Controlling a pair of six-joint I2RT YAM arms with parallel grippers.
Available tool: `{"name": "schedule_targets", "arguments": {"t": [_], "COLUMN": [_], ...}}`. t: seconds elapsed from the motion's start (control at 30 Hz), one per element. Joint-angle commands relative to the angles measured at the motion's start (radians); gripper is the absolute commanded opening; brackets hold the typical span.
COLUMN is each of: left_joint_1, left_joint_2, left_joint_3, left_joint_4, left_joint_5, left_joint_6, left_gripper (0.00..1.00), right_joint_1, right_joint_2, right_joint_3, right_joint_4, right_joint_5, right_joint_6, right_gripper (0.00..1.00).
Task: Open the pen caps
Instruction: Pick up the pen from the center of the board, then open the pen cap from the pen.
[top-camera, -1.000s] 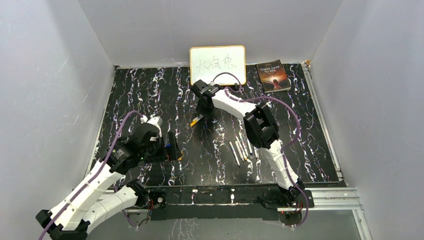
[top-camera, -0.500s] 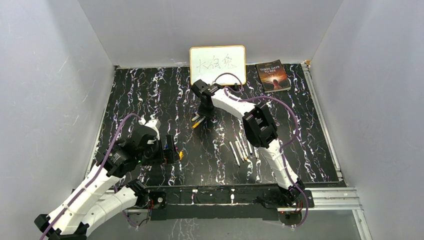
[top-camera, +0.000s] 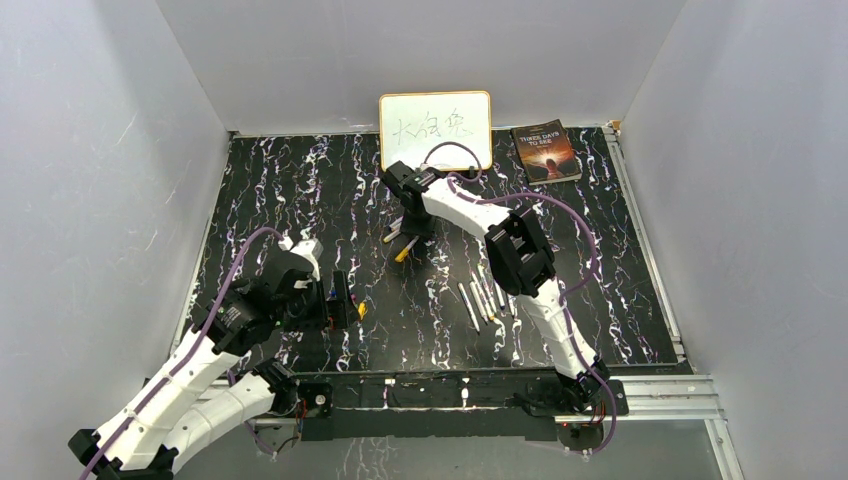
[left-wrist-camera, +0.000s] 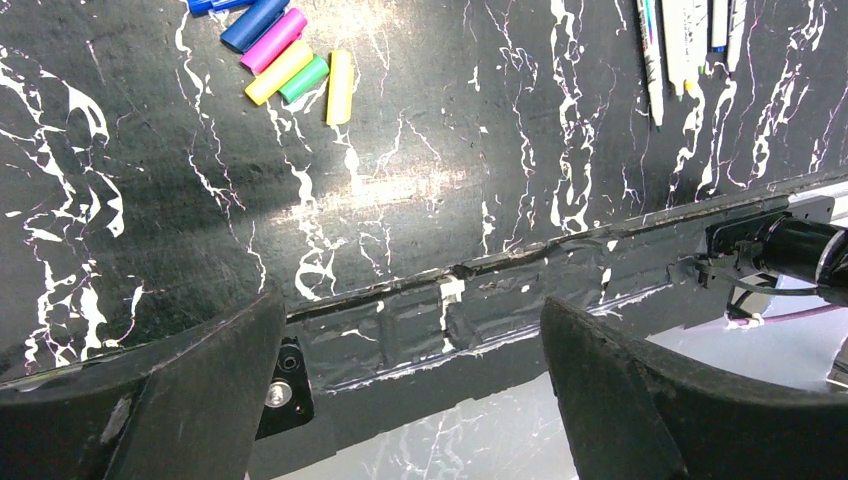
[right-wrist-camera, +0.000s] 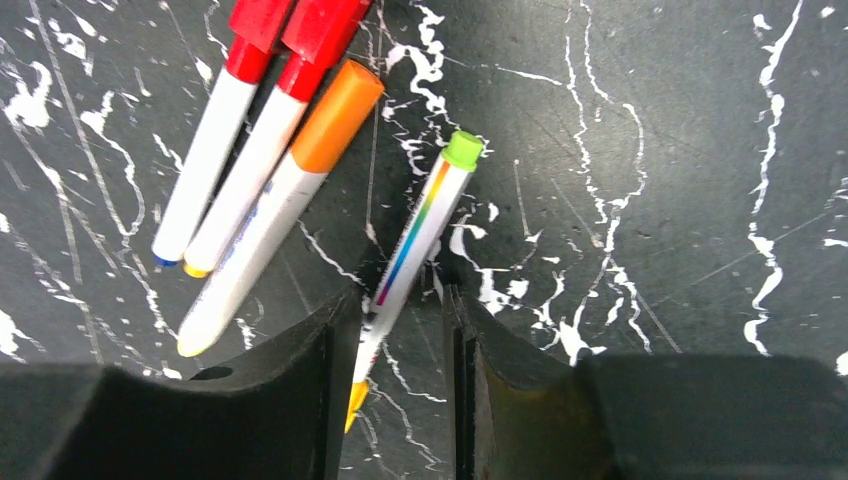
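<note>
My right gripper hovers low at the table's far middle. In the right wrist view its fingers stand apart around a white pen with a rainbow stripe, green end and yellow cap; the pen leans on the left finger. Two red-capped pens and an orange-capped pen lie just beside it. My left gripper is open and empty above the table's near edge. Loose caps in blue, magenta, yellow and green lie in a heap beyond it. Several uncapped pens lie side by side at centre right.
A small whiteboard with writing leans on the back wall, and a book lies to its right. Grey walls close in three sides. The taped front rail runs under my left gripper.
The yellow-capped pen at my right gripper has swung from pointing left to pointing down toward me and sits lower. My left arm pulled back slightly toward the near edge.
</note>
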Motion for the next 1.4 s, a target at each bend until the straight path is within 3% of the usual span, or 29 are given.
{"name": "schedule_targets", "arguments": {"t": [0.0, 0.07, 0.13, 0.17, 0.23, 0.37, 0.73, 1.0, 1.37], "left_joint_1": [0.005, 0.005, 0.005, 0.005, 0.005, 0.006, 0.002, -0.051, -0.242], "left_joint_2": [0.006, 0.015, 0.033, 0.051, 0.087, 0.144, 0.18, 0.238, 0.408], "left_joint_3": [0.001, 0.006, 0.01, 0.021, 0.03, 0.012, -0.136, -0.194, -0.22], "left_joint_4": [-0.025, -0.026, -0.017, -0.01, 0.035, 0.158, 0.513, 0.724, 1.062], "left_joint_5": [0.015, 0.02, 0.037, 0.054, 0.111, 0.207, 0.331, 0.301, 0.174], "left_joint_6": [0.021, 0.022, 0.023, 0.027, 0.038, -0.001, -0.174, -0.276, -0.414], "left_gripper": [0.98, 0.98, 0.98, 0.98, 0.98, 0.98, 0.98, 0.98, 0.98], "right_joint_1": [-0.001, 0.002, 0.003, 0.003, 0.014, 0.022, 0.049, 0.049, 0.049], "right_joint_2": [0.082, 0.093, 0.07, 0.052, 0.01, -0.207, -0.567, -0.817, -0.932], "right_joint_3": [0.053, 0.051, -0.019, -0.066, -0.101, -0.266, -0.542, -0.779, -0.914], "right_joint_4": [-0.117, -0.139, -0.095, -0.056, -0.023, 0.095, 0.246, 0.415, 0.581], "right_joint_5": [0.045, 0.049, 0.018, -0.014, -0.032, -0.079, -0.224, -0.414, -0.497], "right_joint_6": [-0.082, -0.087, -0.118, -0.13, -0.161, -0.242, -0.289, -0.234, -0.099], "right_gripper": [0.35, 0.33, 0.23, 0.12, 0.0, 0.0, 0.0, 0.0, 0.0]}}
